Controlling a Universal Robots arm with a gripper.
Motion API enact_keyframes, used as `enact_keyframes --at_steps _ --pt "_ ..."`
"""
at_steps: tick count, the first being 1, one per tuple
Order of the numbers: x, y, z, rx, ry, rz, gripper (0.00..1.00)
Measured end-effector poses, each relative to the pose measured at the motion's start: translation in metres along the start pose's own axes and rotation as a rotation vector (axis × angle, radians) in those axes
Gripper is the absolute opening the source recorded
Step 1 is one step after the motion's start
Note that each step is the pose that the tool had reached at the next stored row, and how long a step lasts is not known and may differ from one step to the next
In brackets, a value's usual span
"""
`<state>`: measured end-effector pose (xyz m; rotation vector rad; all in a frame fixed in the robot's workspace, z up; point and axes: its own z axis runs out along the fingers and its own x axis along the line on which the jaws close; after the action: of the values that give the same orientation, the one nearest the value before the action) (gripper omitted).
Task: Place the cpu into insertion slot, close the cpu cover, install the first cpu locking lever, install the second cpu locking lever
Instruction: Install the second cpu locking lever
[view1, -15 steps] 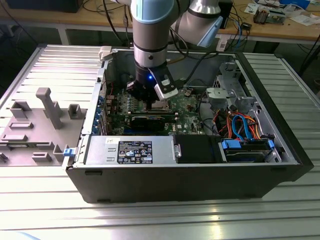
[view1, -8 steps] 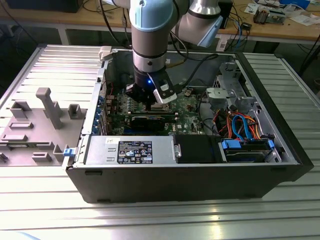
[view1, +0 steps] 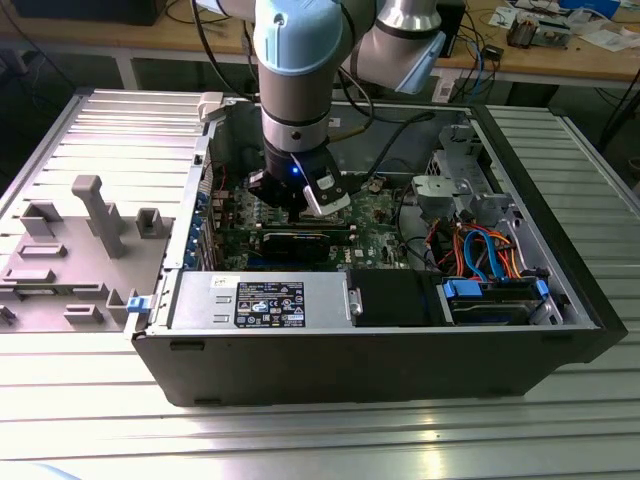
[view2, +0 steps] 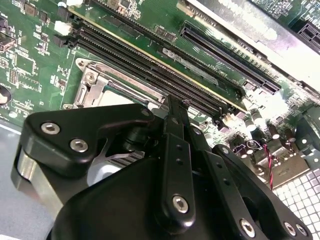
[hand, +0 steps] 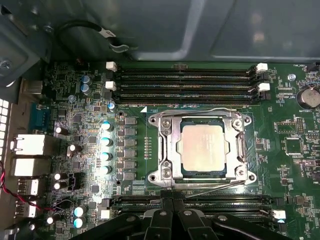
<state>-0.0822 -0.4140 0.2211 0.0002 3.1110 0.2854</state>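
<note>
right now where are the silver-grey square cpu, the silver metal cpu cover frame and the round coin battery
silver-grey square cpu (hand: 202, 147), first wrist view, centre of its top
silver metal cpu cover frame (hand: 166, 150), first wrist view, side bar
round coin battery (hand: 308, 97), first wrist view, its face

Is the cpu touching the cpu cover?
Touching: in the first wrist view the cpu cover lies closed around the cpu, its frame overlapping the chip's edges.

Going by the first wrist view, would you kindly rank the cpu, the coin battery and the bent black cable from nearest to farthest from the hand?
1. The cpu, seated in its socket just beyond the hand.
2. The coin battery, at the board's edge.
3. The bent black cable, past the memory slots, against the case wall.
</note>
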Motion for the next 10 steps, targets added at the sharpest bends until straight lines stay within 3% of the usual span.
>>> enact_keyframes --at_steps 6,10 --pt "-0.0001 -0.0013 -0.0002 -0.0003 0.0 0.0 0.11" --pt "0.0001 -0.0065 -0.0013 -0.0045 0.0 0.0 0.11"
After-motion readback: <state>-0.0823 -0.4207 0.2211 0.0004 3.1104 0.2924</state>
